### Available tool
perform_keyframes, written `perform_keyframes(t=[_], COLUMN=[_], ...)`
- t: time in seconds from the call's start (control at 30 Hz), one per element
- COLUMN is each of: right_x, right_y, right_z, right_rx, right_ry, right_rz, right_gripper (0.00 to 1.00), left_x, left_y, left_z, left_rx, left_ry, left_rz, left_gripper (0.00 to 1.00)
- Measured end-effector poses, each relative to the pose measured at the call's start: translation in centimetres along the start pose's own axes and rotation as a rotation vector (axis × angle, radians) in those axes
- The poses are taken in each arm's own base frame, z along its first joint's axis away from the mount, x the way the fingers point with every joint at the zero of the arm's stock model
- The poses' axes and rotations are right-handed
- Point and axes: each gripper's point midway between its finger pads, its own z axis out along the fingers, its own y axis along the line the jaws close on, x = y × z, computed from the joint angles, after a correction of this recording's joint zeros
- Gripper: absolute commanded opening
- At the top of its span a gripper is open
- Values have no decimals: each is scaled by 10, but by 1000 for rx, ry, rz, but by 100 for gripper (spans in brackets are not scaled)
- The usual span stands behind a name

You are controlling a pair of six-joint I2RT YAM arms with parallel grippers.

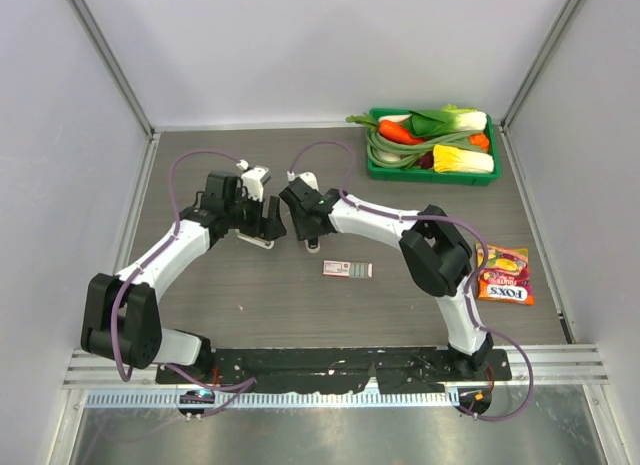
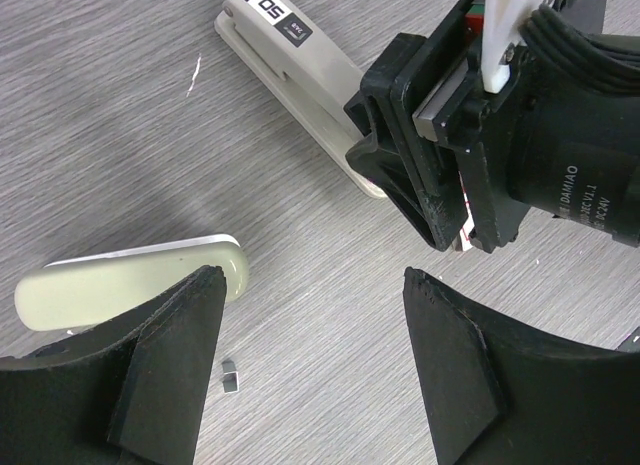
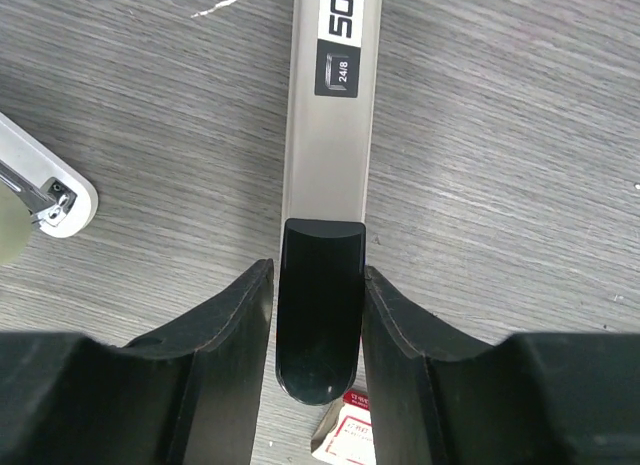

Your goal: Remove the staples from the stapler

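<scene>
I see the small stapler with a pale olive-grey top and a whitish end [image 2: 130,285] lying on the grey wood-grain tabletop [image 1: 250,295], in the place where my two arms meet. My left hand [image 2: 312,285] stands just beside the stapler with its two black fingers spread wide open. One of these fingers [image 2: 170,365] hides a part of the stapler's long side. Just beside the rounded end of the stapler, on the tabletop between these fingers, lies a tiny silver-grey bit of staples [image 2: 231,375], as far as I can judge. It is too small to be sure.

Near the stapler, but apart from it, lies a long grey-beige bar with a black end [image 3: 325,105], printed "50" and "24/8". I cannot tell whether this bar belongs to the stapler. My right hand [image 3: 318,275] has its fingers on both sides of the black end, very close to it. From the pictures I cannot tell whether they press it or stand just off it.

A flat pink-and-white rectangular box [image 1: 347,270] lies near the stapler, on the other side of the right hand. Well apart from the stapler there are a green plastic tray [image 1: 430,181] with vegetables in it and an orange candy bag [image 1: 503,275].
</scene>
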Motion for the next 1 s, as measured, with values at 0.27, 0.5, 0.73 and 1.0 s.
perform_keyframes(t=[0.27, 0.5, 0.73, 1.0], right_x=[0, -4, -10, -36], right_y=[-2, -6, -13, -15], right_z=[-1, 2, -3, -43], right_rx=[5, -11, -32, -85], right_ry=[34, 56, 40, -65], right_rz=[-9, 14, 104, 221], right_gripper=[11, 1, 1, 1], left_x=[2, 3, 10, 15], left_y=[0, -1, -8, -24], left_z=[0, -2, 6, 24], left_rx=[-1, 1, 24, 81], left_ry=[2, 3, 34, 91], left_rz=[0, 0, 9, 21], left_gripper=[76, 76, 74, 73])
